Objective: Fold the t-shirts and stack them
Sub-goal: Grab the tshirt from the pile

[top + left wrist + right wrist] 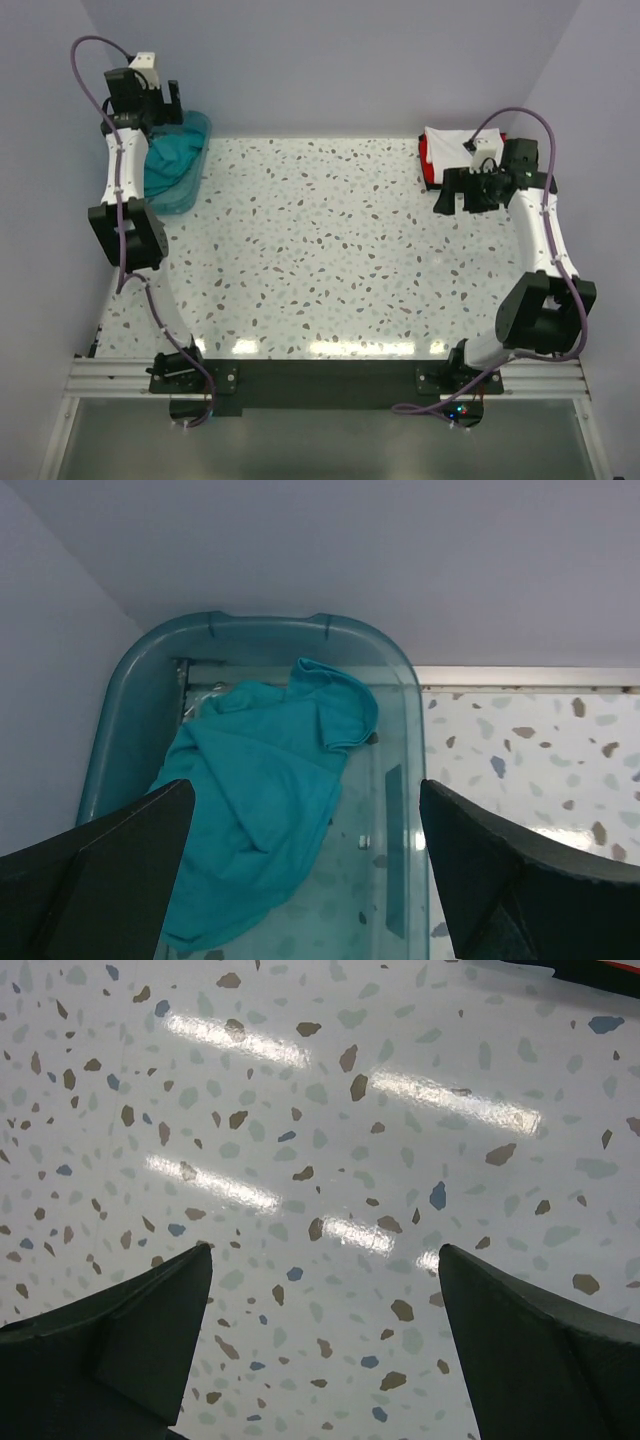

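At far left, the teal shirt (265, 800) lies crumpled in the bin (130, 700) beneath the left gripper (305, 800), jaws wide. Far right, the white shirt (448, 142) tops the red shirt (424, 158), beside the right gripper (325, 1255), also spread wide.

No words, labels, brand names, numbers or signs can be read in any of the three views. In the overhead view, the white housing on the left wrist (146, 64) and the white housing on the right wrist (484, 146) are too small to show whether they carry any marking.
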